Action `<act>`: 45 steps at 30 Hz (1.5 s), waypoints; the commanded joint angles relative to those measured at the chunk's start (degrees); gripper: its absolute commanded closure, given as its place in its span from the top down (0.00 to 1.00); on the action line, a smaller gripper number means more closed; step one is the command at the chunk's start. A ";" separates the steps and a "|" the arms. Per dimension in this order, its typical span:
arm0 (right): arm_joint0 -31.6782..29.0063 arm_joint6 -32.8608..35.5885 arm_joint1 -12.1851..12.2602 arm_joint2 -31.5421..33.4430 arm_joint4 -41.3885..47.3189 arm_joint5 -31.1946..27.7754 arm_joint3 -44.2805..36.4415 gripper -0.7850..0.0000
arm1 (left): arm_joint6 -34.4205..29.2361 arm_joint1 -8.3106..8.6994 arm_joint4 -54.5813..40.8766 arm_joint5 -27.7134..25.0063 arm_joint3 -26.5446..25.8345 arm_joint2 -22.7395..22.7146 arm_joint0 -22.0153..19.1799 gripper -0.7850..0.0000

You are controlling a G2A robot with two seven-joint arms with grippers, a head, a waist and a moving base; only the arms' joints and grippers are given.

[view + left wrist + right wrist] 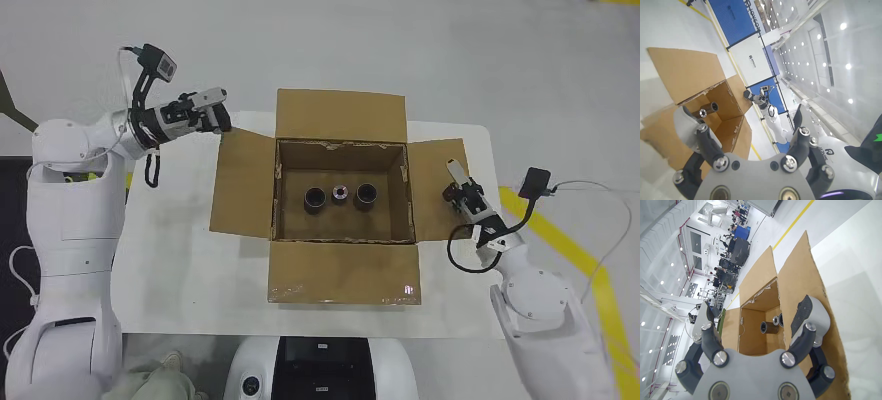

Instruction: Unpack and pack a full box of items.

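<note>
An open cardboard box [343,270] stands mid-table with all its flaps folded out. On its floor lie two dark cylinders [316,198] [366,195] with a small silvery part [340,193] between them. My left gripper [222,110] hovers off the box's far left corner, open and holding nothing. In the left wrist view the box [687,72] and a dark cylinder [712,107] show past the left gripper [742,121]. My right gripper [456,185] is over the right flap, open and holding nothing. Past the right gripper [756,313] lies a dark cylinder [769,327].
The white table [170,270] has bare surface to the left of the box and along its front edge. A yellow floor line [590,260] runs past the table's right side.
</note>
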 commanded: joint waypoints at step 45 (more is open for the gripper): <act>8.20 6.01 -2.26 -11.44 -4.31 6.26 9.04 1.00 | -5.40 1.67 2.51 4.99 16.24 2.37 -13.61 1.00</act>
